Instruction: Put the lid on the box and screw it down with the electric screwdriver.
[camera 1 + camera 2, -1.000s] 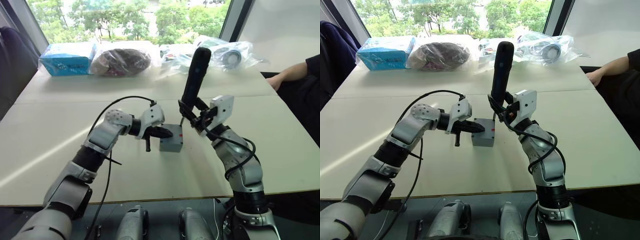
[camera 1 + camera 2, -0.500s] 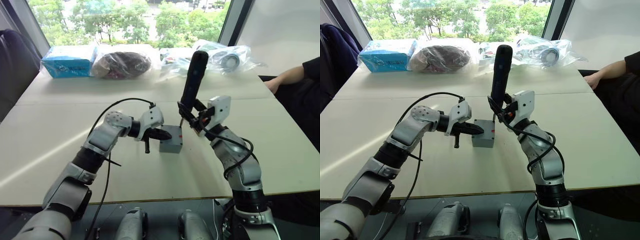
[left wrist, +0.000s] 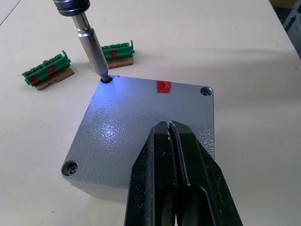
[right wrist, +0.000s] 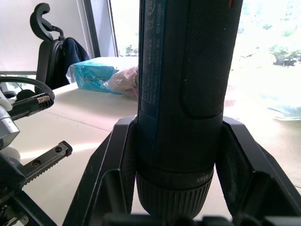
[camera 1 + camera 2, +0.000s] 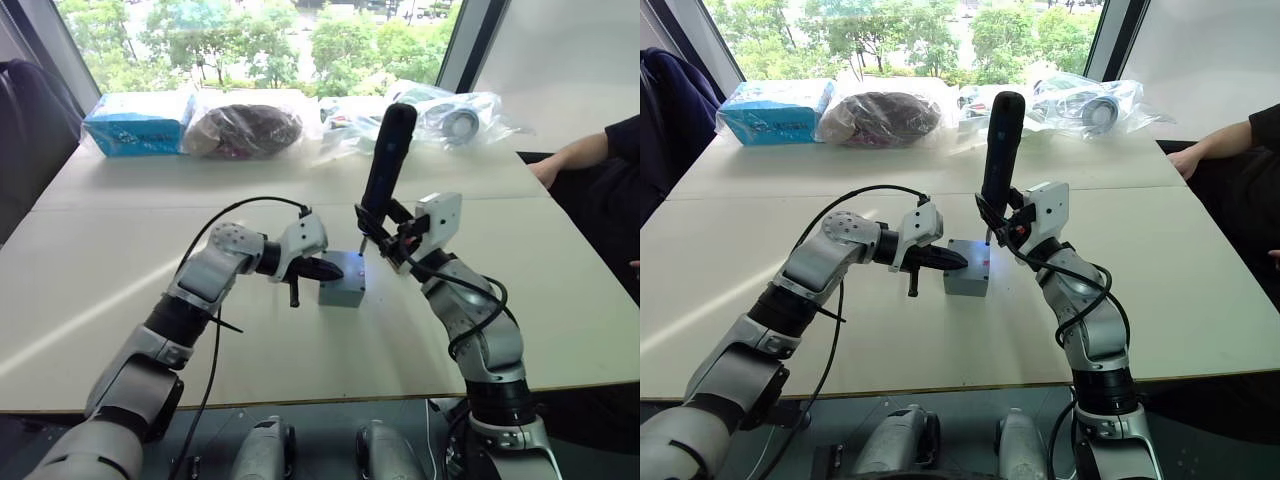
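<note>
The grey lid (image 3: 141, 117), marked with a red spot, lies on the grey box (image 5: 340, 296) in the middle of the table. My left gripper (image 3: 168, 127) is shut, its tips resting on the lid's top. The black electric screwdriver (image 5: 388, 150) stands nearly upright with my right gripper (image 5: 385, 228) shut around its lower body. Its metal bit (image 3: 91, 47) sits in the lid's corner hole, and bluish light glows on the lid there. Screws show in two other corners of the lid. The inside of the box is hidden.
Two small green connector parts (image 3: 46, 70) lie on the table just beyond the box. A blue package (image 5: 135, 118) and several plastic bags (image 5: 245, 125) line the far edge. A person's arm (image 5: 590, 150) rests at the right. A chair (image 4: 44, 42) stands on my left.
A bluish glow now lights the lid's corner under the bit, where there was none a second ago. Both arms have hardly moved.
</note>
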